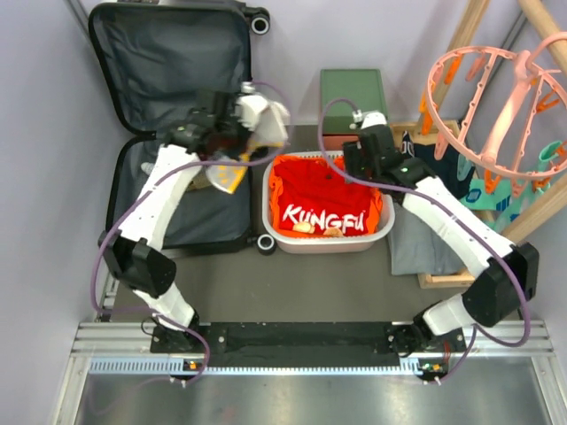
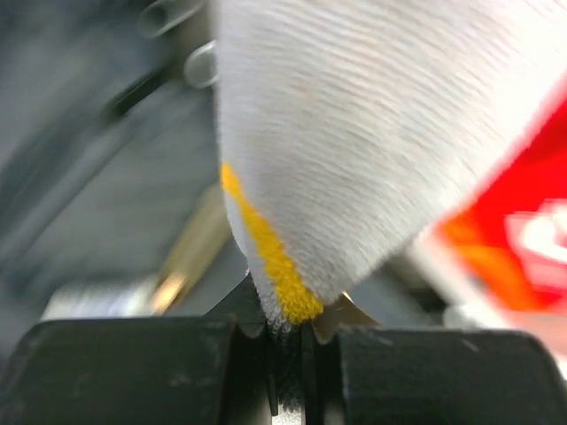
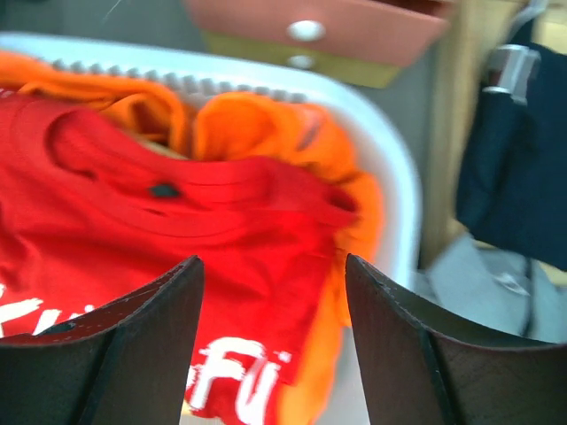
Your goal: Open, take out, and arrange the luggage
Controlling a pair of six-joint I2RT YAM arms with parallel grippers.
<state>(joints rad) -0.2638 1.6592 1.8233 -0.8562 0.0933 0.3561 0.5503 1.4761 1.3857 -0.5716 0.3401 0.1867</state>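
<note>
The luggage (image 1: 168, 53) is lying open at the far left. By its right edge, a white cloth (image 2: 372, 133) is being pinched by the left claw (image 2: 288, 341). The right claw (image 3: 273, 274) is being held wide over the red shirt (image 3: 133, 221) in the basket (image 3: 390, 168).

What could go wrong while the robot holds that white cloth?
The left claw pinches only the yellow-edged tip of the white cloth, so it might slip out and drop. The hanging cloth could snag the basket rim. The right claw, open over the red shirt, might get in the way.
</note>
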